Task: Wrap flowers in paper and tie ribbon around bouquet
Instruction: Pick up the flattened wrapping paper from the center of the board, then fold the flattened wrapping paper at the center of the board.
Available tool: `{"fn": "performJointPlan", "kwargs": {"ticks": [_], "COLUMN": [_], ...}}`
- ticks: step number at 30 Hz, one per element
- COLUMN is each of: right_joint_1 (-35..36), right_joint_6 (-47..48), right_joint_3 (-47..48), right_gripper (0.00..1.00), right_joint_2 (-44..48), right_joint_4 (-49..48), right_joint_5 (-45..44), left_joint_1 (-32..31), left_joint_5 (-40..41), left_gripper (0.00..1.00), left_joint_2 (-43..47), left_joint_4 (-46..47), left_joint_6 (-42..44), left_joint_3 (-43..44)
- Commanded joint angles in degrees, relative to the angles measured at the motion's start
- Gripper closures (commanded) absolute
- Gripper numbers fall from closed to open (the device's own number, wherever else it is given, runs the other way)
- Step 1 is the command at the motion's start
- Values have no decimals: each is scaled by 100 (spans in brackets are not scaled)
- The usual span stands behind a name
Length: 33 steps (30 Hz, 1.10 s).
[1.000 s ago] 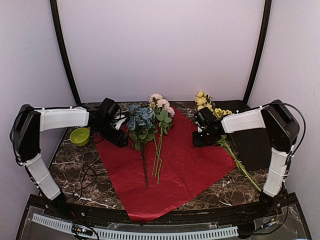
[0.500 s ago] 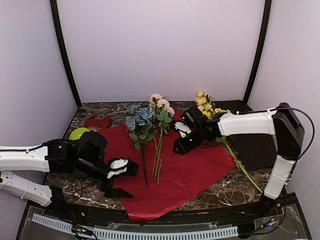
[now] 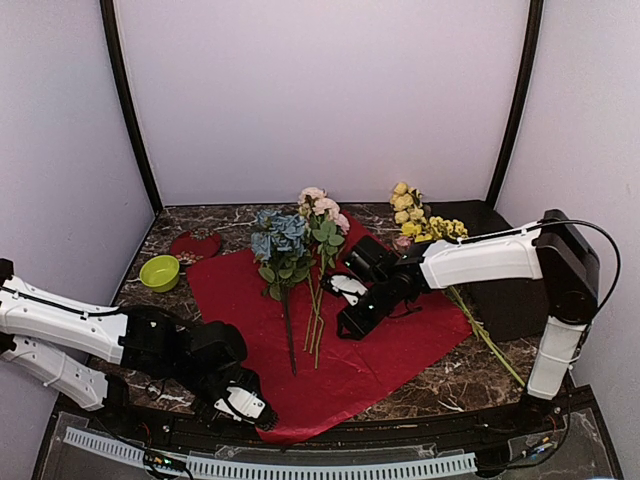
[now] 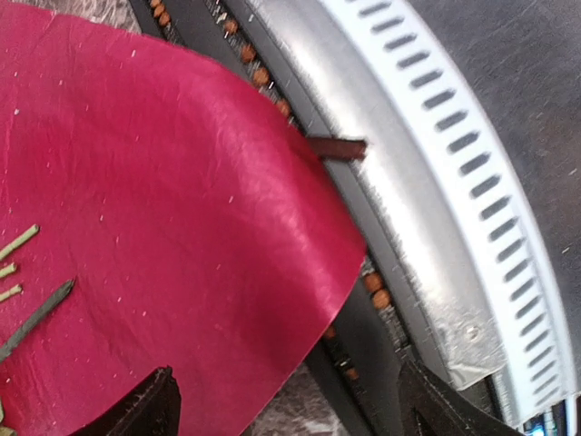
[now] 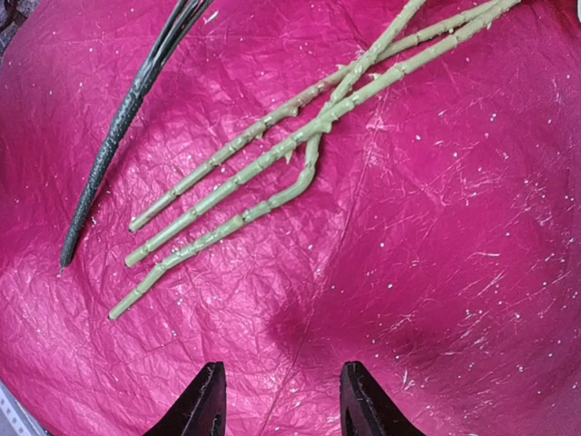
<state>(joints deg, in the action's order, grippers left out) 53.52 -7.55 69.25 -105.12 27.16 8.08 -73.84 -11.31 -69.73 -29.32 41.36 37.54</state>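
Both sets of jaws are parted and grip nothing. The left jaws, spread wide, sit low at the near edge of the surface (image 3: 465, 378), either side of the near corner of the paper (image 3: 400, 340), which overhangs that edge. The right jaws hang just above the paper's middle, beside the pale green stem ends. The flowers (image 3: 285, 245) lie on the paper, blossoms toward the back, stems pointing to the near side.

Dark marble table (image 3: 445, 385), red paper (image 3: 400, 340) spread across it, green bowl (image 3: 160, 272), heart-shaped lump (image 3: 195, 245), yellow-blossomed stems (image 3: 482, 335), black sheet (image 3: 505, 295)
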Motion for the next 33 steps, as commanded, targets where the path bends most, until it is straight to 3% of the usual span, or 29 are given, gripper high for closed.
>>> {"fn": "performJointPlan", "kwargs": {"ticks": [1, 7, 9, 16, 18, 19, 21, 28, 33], "right_joint_1": [16, 11, 10, 11, 10, 10, 5, 1, -92], "right_joint_6": [-14, -36, -45, -68, -54, -46, -45, 37, 110], "right_joint_3": [-119, -140, -174, -150, -122, -116, -129, -46, -94], "right_gripper": [57, 57, 57, 57, 57, 57, 57, 57, 57], "right_joint_2": [-63, -30, -18, -156, -175, -164, -106, -43, 289], "right_joint_4": [-198, -322, -365, -378, -348, -324, -316, -131, -182], "right_joint_5": [113, 175, 217, 340, 356, 363, 356, 301, 580], "left_joint_1": [-12, -19, -22, -20, -24, -25, -23, 22, 545], "left_joint_5": [605, 763, 950, 1138, 1117, 1112, 1118, 1211, 1086], "left_gripper": [15, 16, 21, 52, 67, 82, 95, 100, 100], "left_joint_2": [20, -227, -117, 406, 414, 393, 308, 4, 58], "left_joint_4": [142, 1145, 1448, 2188, 2154, 2106, 2052, 1954, 2237], "left_joint_6": [516, 550, 635, 302, 197, 152, 60, -98, -647], "left_joint_3": [-255, -506, -669, -880, -859, -821, -769, -581, -363]}}
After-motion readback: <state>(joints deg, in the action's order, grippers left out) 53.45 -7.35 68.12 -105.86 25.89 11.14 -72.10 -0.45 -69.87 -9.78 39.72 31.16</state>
